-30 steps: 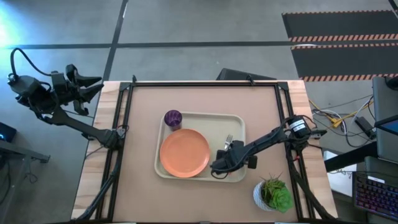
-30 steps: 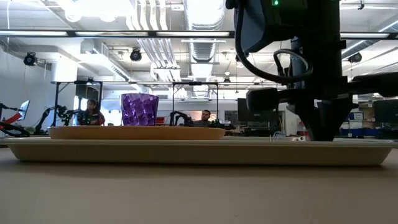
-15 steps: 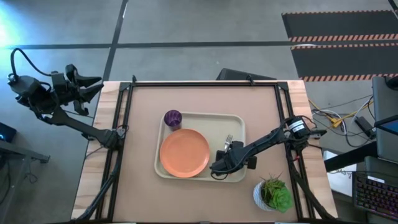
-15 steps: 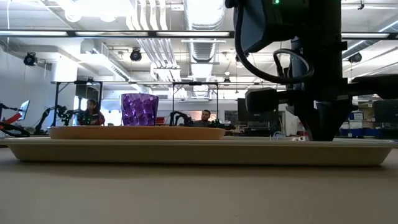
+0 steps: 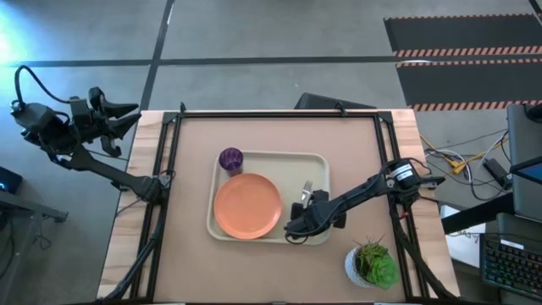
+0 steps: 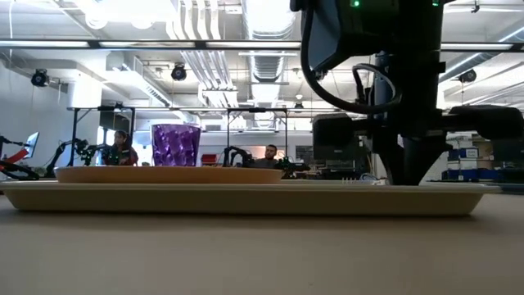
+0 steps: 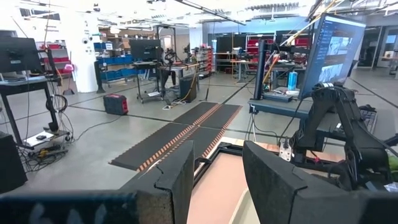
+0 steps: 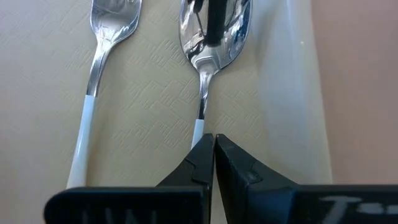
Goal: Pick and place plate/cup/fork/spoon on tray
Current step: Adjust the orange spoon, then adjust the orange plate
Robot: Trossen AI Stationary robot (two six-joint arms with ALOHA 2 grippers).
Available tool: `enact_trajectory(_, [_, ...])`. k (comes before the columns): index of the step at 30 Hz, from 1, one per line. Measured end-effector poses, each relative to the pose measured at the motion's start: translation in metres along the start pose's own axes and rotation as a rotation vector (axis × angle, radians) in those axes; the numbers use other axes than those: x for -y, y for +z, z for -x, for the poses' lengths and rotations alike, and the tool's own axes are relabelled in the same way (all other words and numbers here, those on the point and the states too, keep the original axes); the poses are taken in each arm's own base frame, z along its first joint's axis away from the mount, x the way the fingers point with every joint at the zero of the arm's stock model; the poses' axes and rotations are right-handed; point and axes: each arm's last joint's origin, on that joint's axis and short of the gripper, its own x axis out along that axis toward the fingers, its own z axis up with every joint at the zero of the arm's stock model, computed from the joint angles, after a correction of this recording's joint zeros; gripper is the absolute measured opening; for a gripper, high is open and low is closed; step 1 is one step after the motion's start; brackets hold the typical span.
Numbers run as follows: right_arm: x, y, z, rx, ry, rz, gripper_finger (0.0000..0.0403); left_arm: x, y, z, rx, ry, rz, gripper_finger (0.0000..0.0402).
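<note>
Tray [image 8: 283, 93] floor: spoon [image 8: 208, 46], fork [image 8: 99, 74] parallel, bowl-ends same way.

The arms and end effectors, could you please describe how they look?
Both arms are dark, jointed links. The left end effector has two broad, blocky dark fingers; the right end effector has wedge-shaped dark fingertips. A black cable loops from the left arm, and the right arm bears a white label.
</note>
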Motion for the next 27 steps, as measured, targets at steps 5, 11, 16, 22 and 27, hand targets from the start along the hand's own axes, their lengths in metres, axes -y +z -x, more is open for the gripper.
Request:
enact_trajectory(5, [-0.008,0.0,0.006,0.031,0.065,0.004,0.0008,0.0,0.0,0.0,0.0,0.0,0.0,0.012])
enact_trajectory(11, [-0.011,0.003,0.008,0.046,0.074,-0.008,0.0008,0.0,0.0,0.0,-0.003,0.0,-0.003,0.012])
enact_trajectory(16, [-0.013,0.006,0.009,0.047,0.074,0.0,0.0008,0.0,-0.001,0.0,-0.005,-0.001,-0.004,0.012])
enact_trajectory(22, [-0.016,0.008,0.012,0.052,0.078,0.011,0.0008,0.0,-0.001,0.0,-0.005,-0.001,-0.004,0.012])
enact_trajectory(27, [-0.03,0.015,0.025,0.09,0.156,0.024,0.0008,0.0,-0.001,0.0,-0.005,-0.001,-0.004,0.012])
